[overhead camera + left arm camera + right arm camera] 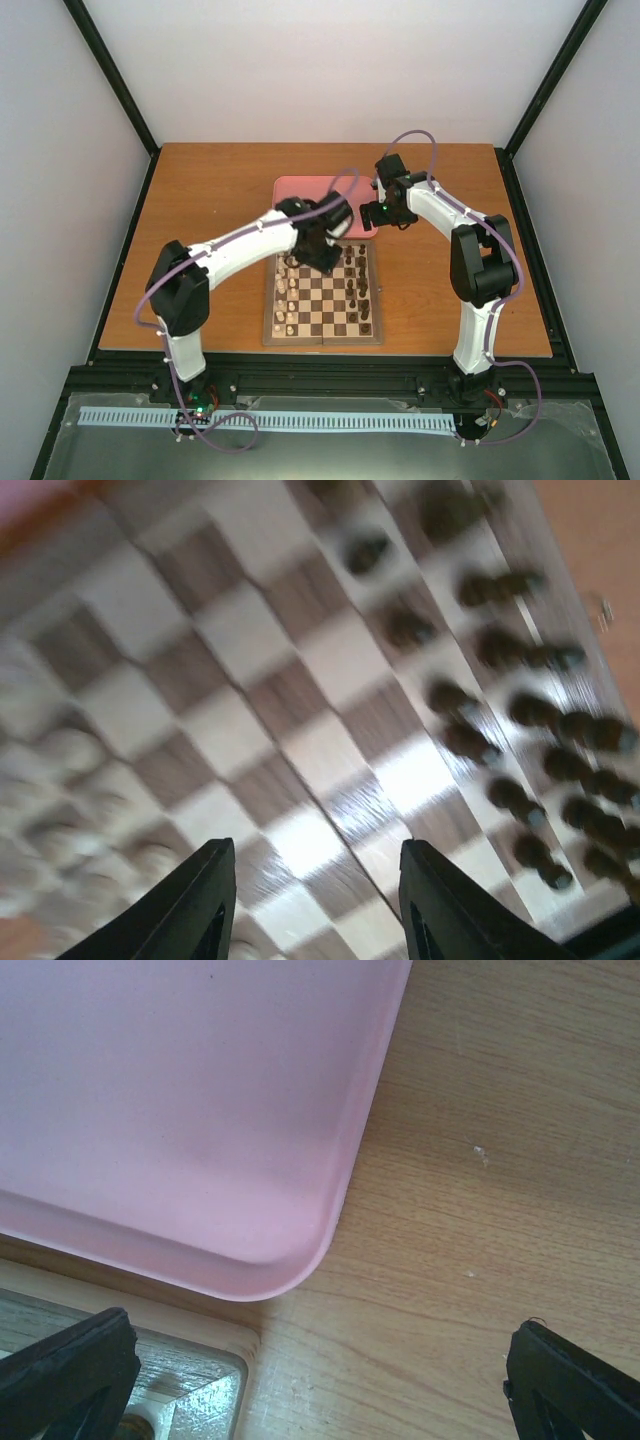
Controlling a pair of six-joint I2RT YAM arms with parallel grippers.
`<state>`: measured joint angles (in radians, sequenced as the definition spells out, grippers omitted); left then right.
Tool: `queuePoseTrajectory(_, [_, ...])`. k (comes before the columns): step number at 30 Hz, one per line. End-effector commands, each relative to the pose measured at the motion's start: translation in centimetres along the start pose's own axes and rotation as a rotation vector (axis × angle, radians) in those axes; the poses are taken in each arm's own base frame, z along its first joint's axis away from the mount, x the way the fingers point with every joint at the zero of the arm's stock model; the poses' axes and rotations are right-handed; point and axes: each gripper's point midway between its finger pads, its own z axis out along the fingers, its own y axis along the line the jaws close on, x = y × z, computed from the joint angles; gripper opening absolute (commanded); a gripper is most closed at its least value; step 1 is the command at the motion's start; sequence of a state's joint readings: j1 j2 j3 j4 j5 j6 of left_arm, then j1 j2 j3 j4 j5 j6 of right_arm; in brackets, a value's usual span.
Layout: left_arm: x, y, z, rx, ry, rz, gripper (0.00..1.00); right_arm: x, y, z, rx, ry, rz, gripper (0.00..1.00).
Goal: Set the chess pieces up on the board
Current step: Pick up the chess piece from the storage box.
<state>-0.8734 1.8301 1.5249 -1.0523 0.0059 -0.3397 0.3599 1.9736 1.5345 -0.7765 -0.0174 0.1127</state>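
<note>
The wooden chessboard [322, 300] lies at the table's near middle. Dark chess pieces [362, 290] stand in two files along its right side; cream pieces [287, 297] stand along its left. My left gripper [322, 262] hovers over the board's far edge, open and empty. In the left wrist view its fingers [200, 905] frame bare checked squares [300, 840], with the dark pieces [520, 720] at the right and blurred cream pieces [70, 770] at the left. My right gripper [377, 212] is open and empty over the pink tray's near right corner [290, 1260], with the board's corner [190, 1380] below.
The pink rounded tray [305, 195] sits just behind the board. Black frame posts and white walls enclose the wooden table [200, 200]. A black rail runs along the near edge.
</note>
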Motion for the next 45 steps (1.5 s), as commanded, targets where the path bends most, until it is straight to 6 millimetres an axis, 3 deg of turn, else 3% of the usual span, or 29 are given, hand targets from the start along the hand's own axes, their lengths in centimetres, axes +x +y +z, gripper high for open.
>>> queuePoseTrajectory(1, [-4.3, 5.9, -2.5, -0.06, -0.093, -0.083, 0.48, -1.7, 0.5, -2.6, -0.026, -0.06, 0.005, 1.0])
queuePoseTrajectory(6, [-9.0, 13.7, -1.4, -0.101, -0.157, -0.257, 0.48, -2.2, 0.7, -3.3, -0.032, -0.07, 0.01, 1.0])
queuePoseTrajectory(10, [-11.4, 18.0, 0.2, -0.107, -0.179, -0.358, 0.46, -2.2, 0.7, -3.4, -0.033, -0.065, 0.011, 1.0])
queuePoseTrajectory(17, [-11.2, 22.7, 2.8, -0.134, -0.14, -0.424, 0.45, -2.3, 0.7, -3.4, -0.032, -0.059, 0.008, 1.0])
queuePoseTrajectory(41, [-10.0, 22.3, 7.9, -0.075, -0.042, -0.424, 0.41, -2.2, 0.5, -2.3, -0.019, -0.034, -0.013, 1.0])
queuePoseTrajectory(45, [-10.0, 22.3, 8.3, -0.073, -0.033, -0.425, 0.33, -2.3, 0.4, -2.3, -0.015, -0.033, -0.016, 1.0])
